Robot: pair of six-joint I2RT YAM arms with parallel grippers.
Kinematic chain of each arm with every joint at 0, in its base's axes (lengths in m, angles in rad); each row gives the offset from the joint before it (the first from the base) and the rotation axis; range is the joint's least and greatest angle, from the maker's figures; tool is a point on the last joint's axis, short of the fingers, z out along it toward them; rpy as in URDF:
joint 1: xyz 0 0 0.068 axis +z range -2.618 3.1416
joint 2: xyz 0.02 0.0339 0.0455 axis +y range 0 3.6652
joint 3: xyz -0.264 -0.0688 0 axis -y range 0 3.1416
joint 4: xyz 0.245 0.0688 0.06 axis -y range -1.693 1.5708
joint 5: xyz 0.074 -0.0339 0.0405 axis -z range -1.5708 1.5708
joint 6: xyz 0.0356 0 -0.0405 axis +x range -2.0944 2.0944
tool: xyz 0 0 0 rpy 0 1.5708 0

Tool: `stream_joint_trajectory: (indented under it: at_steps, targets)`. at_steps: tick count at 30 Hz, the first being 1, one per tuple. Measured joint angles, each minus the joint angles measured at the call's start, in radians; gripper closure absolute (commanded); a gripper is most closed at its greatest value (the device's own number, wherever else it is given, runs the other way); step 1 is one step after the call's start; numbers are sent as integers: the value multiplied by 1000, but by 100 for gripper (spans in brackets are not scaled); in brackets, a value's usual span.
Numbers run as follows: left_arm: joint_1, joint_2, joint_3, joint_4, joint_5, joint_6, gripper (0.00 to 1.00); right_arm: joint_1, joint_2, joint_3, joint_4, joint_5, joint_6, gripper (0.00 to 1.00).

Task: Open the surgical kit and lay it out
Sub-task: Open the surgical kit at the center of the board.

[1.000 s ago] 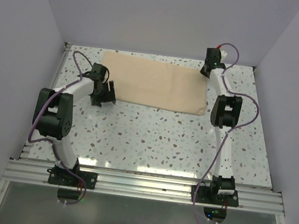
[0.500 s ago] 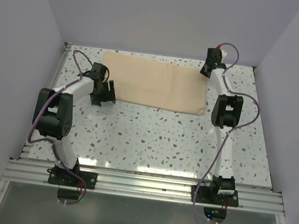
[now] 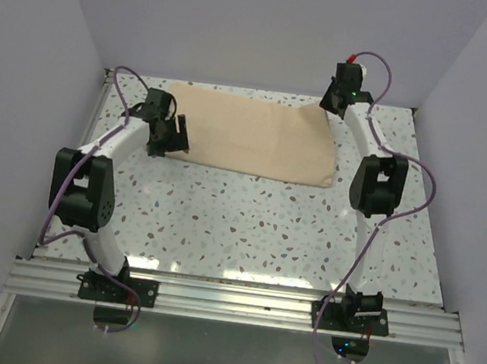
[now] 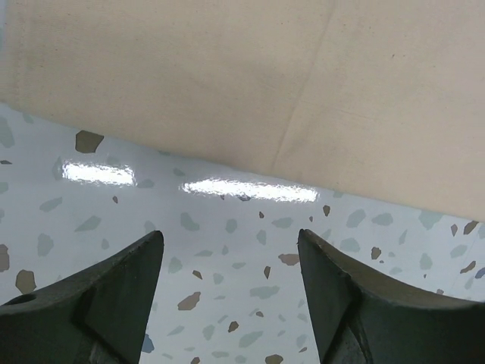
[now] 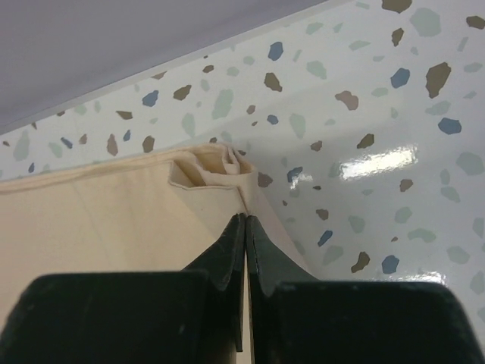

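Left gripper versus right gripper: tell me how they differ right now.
The left gripper is open, fingers spread and empty; the right gripper is shut, pinching the cloth wrap. The left gripper hangs over bare table by the wrap's near edge; the right gripper sits at its bunched far right corner. Both have black fingers.

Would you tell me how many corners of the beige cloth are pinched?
1: the far right corner, raised in the right arm's shut jaws. The left arm's open jaws hover at the cloth's left end.
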Motion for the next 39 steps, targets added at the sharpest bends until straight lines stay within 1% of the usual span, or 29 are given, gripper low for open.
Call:
stream_joint_trajectory:
  at_steps: [3, 4, 7, 15, 21, 26, 28, 29, 30, 31, 32, 35, 36, 39]
  targets:
    - [0, -20, 4, -11, -2, 0, 21, 20, -38, -40, -1, -20, 2, 100]
    - [0, -26, 5, -14, -4, 1, 15, 27, -46, -55, 0, -25, 5, 100]
    - [0, -55, 5, -27, -10, 10, 6, 53, -83, -138, 1, -45, 8, 100]
    - [2, -117, 11, -46, -10, 14, 4, 182, -170, -337, -18, -100, 8, 100]
    - [2, -149, 11, -55, -8, 14, 4, 251, -334, -583, 8, -153, 7, 100]
    - [2, -197, 5, -54, -6, 14, 4, 273, -460, -745, 87, -262, 6, 100]
    - [2, -219, -9, -54, -6, 14, 4, 286, -489, -784, 105, -304, -2, 100]
    - [2, -230, -18, -54, -6, 14, 4, 296, -494, -789, 104, -321, -10, 80]
    - [2, -238, -25, -55, -6, 13, 4, 307, -494, -788, 101, -334, -12, 73]
    - [2, -244, -32, -55, -6, 13, 4, 318, -492, -784, 89, -345, -23, 68]
    - [2, -248, -39, -56, -6, 13, 4, 327, -490, -775, 67, -352, -34, 60]
    - [2, -259, -56, -58, -6, 10, 4, 349, -473, -733, 8, -350, -62, 51]
    - [2, -264, -60, -60, -7, 9, 4, 351, -468, -722, -7, -344, -70, 49]
    - [2, -287, -76, -62, -8, 3, 4, 346, -461, -688, -48, -300, -100, 50]
